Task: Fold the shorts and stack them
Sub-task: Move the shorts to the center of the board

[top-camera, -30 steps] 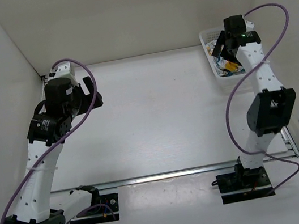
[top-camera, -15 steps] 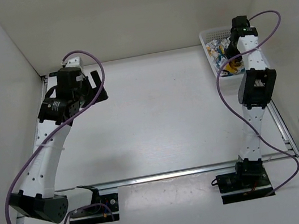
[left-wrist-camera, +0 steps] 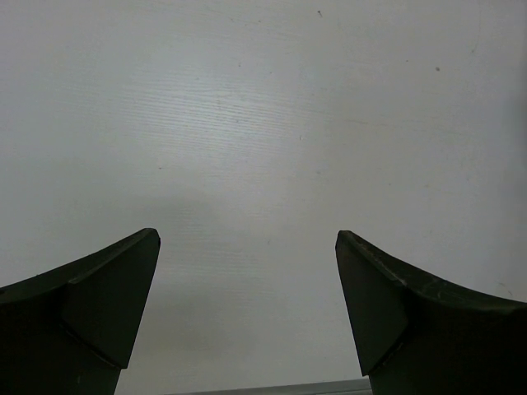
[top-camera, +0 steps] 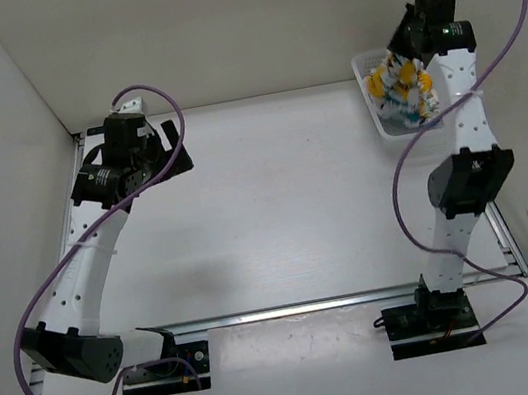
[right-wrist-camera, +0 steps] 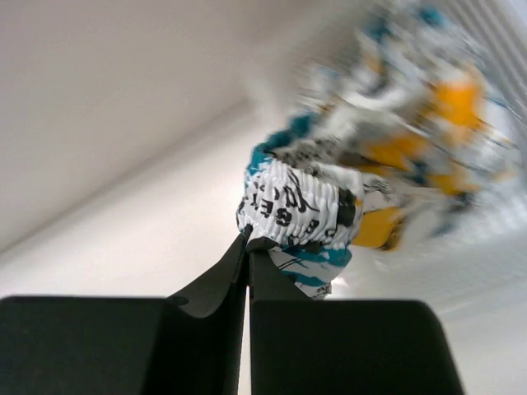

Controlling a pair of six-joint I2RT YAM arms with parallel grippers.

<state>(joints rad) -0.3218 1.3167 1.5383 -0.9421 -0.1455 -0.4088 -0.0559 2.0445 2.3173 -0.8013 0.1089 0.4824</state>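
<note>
The shorts [top-camera: 401, 85], white with teal, yellow-orange and black print, hang bunched above the white mesh basket [top-camera: 378, 117] at the back right. My right gripper [top-camera: 403, 51] is shut on the gathered waistband of the shorts [right-wrist-camera: 292, 206], fingertips pinched together at its edge [right-wrist-camera: 249, 243]. The rest of the fabric trails away blurred toward the basket. My left gripper [top-camera: 173, 148] hovers over the back left of the table, its jaws wide apart [left-wrist-camera: 247, 247] with only bare tabletop between them.
The basket stands against the right wall at the table's back corner. White enclosure walls close in the left, back and right sides. A metal rail [top-camera: 302, 306] runs across the near edge by the arm bases.
My right gripper closed on the shorts inside the basket and lifted them up out of it. The left arm swung slightly right along the back left of the table, still open.
</note>
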